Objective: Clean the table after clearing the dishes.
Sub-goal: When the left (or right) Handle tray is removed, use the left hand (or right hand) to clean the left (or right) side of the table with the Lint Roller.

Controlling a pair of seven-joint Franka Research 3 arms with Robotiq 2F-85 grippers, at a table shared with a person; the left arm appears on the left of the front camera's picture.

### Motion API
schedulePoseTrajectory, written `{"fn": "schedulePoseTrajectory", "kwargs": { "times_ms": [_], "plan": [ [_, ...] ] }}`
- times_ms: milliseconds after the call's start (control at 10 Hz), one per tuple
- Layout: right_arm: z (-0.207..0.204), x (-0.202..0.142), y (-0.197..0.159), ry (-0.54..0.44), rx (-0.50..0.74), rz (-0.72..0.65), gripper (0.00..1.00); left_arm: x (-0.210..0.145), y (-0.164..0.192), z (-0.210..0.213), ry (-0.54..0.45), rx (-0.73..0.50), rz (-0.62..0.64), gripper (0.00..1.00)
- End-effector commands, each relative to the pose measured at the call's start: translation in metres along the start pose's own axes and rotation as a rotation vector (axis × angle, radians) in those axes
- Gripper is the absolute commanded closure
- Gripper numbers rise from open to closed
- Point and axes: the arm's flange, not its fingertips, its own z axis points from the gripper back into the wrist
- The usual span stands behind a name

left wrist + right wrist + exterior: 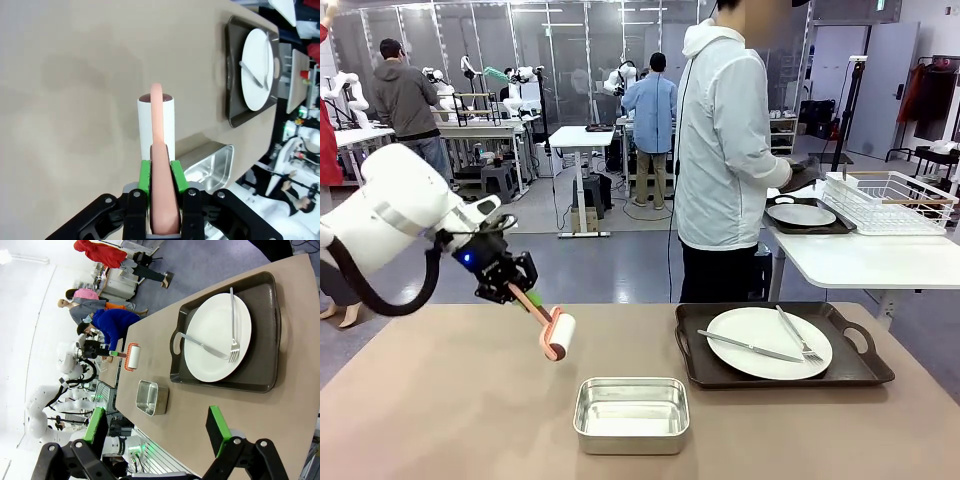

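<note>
My left gripper (515,285) is shut on the pink handle of a lint roller (557,333), whose white roll hangs just above the tan table (440,400), left of centre. The left wrist view shows the green pads (145,176) clamping the handle and the roll (156,125) pointing away from me over bare tabletop. One white plate (760,343) with a fork (798,335) and a knife (750,347) lies on a dark tray (865,370) at the table's right. Another plate on a dark tray (808,216) rests on the white side table. My right gripper (156,412) is open, above the table's near edge.
A square steel pan (631,414) sits near the front edge, right of the roller. A person (725,150) stands at the far side, turned toward the white side table (860,262), which holds a wire rack (890,200).
</note>
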Motion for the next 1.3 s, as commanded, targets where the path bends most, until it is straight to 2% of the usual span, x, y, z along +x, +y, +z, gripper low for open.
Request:
{"fn": "schedulePoseTrajectory", "kwargs": {
  "times_ms": [0,100,200,600,1000,1200],
  "plan": [
    [0.001,-0.001,0.003,0.0,0.006,0.005,0.0,-0.009,0.029,-0.01,-0.035,-0.104,0.011,0.79],
    [0.001,-0.001,0.003,0.0,0.006,0.005,0.0,-0.012,0.042,-0.014,-0.058,-0.089,0.0,0.79],
    [0.001,-0.001,0.003,0.0,0.006,0.005,0.0,-0.014,0.051,-0.016,-0.064,-0.146,0.005,0.79],
    [0.001,-0.001,0.003,0.0,0.006,0.005,0.0,-0.01,0.1,-0.029,-0.057,-0.095,0.06,0.79],
    [0.001,-0.001,0.003,0.0,0.006,0.005,0.0,-0.011,0.144,-0.011,-0.119,0.025,0.063,0.79],
    [0.001,-0.001,0.003,0.0,0.006,0.005,0.0,-0.022,0.164,0.008,-0.131,0.192,0.068,0.79]
  ]
}}
